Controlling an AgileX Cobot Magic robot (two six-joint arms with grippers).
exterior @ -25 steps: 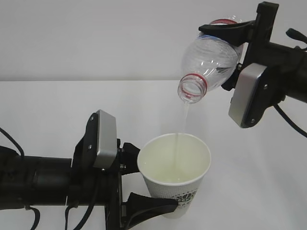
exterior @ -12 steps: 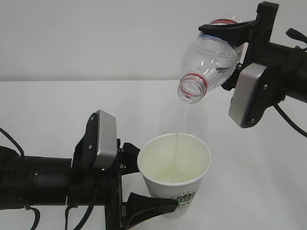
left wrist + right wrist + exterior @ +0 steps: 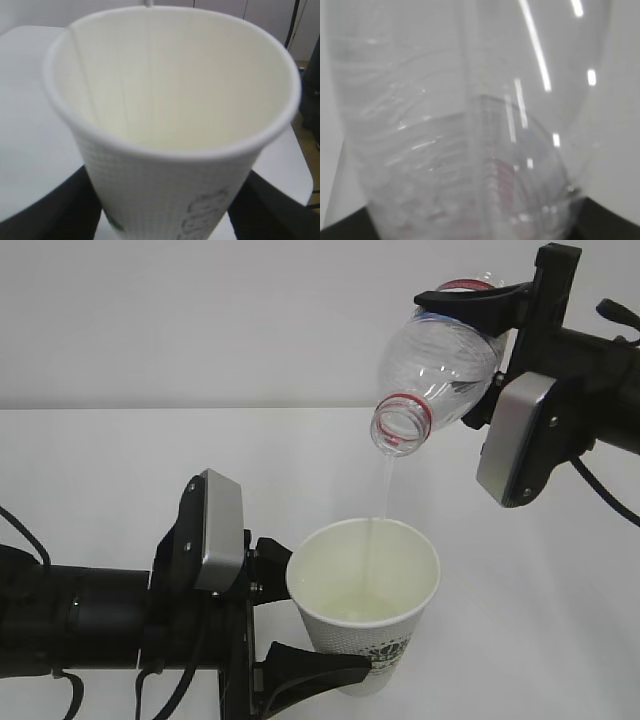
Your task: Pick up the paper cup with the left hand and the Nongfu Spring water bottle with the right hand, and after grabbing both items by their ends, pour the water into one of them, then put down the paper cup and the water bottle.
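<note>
One paper cup [image 3: 366,608] sits upright, clamped between the left hand's [image 3: 300,625] two fingers. Above and beyond, the right hand's [image 3: 478,345] fingers clamp one tilted Nongfu Spring water bottle [image 3: 436,368], a single thin stream of water [image 3: 378,495] falling into the cup.

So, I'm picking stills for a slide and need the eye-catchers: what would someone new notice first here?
First, the thin stream of water falling from the tilted, uncapped Nongfu Spring water bottle, gripped high on the right by the right hand. Below it, in the lower middle, the white paper cup catches the stream, clamped near its base by the left hand reaching in from the left.
</note>
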